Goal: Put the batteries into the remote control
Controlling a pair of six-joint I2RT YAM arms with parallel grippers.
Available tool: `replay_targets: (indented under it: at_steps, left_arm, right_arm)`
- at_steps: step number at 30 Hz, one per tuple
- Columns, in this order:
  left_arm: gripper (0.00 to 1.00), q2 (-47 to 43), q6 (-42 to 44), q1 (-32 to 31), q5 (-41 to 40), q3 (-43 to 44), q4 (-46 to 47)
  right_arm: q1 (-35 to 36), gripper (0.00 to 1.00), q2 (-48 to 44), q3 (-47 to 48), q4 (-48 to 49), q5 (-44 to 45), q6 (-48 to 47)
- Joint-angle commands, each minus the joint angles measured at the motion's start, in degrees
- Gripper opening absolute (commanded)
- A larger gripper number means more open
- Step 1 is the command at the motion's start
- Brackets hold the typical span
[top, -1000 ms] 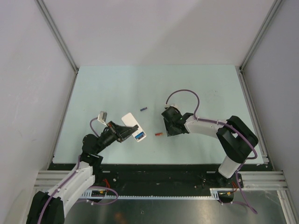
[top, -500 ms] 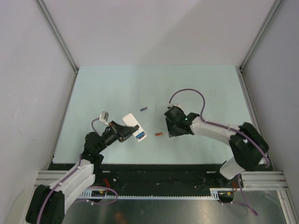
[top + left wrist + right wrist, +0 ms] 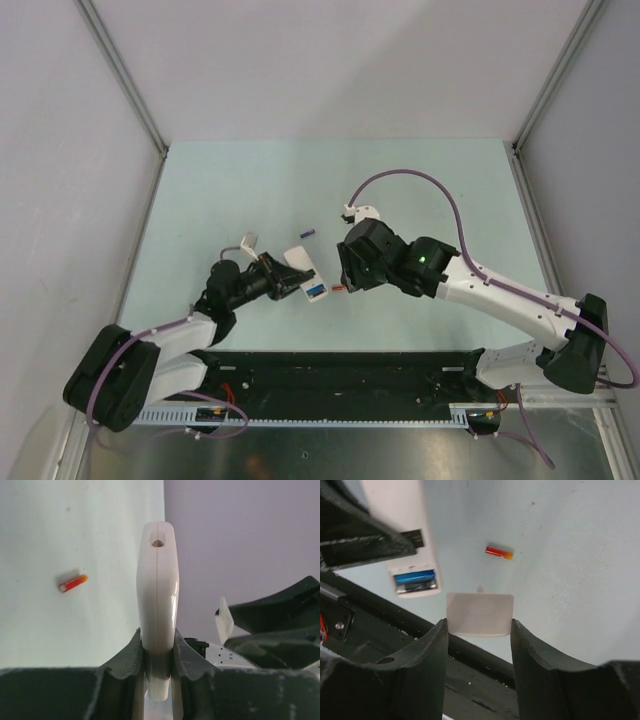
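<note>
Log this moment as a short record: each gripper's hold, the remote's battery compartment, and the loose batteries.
left gripper: shut on the remote control, held on edge
right gripper: shut on the white cover, beside the remote control
battery compartment: open, a blue battery inside
orange-red battery: loose on the table between the grippers
dark battery: loose on the table, farther back

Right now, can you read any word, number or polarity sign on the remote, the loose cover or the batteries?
None can be read in any view.
remote control: plain white, no print shown.
white cover: faint oval emboss, no letters legible.
orange-red battery: too small to read.
blue battery, already loaded: too blurred to read.
</note>
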Motion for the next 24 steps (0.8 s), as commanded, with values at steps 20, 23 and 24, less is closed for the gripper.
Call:
replay_targets:
  at_steps: [20,23,24]
  left_arm:
    - [0.00,17.00,-9.04,-3.96,1.20,3.40,34.90]
    - [0.00,16.74,-9.30,-3.96,1.29,2.87,35.43]
    - [0.00,16.56,-9.39,-3.96,1.29,2.70,35.52]
  right_arm:
    - [8.14,0.00,10.12,14.13,-7.62,3.07,1.70]
    - [8.31,0.00,11.35,15.54,-8.59,3.07,1.61]
    - [8.31,0.00,11.61,15.89,-8.68,3.07,1.53]
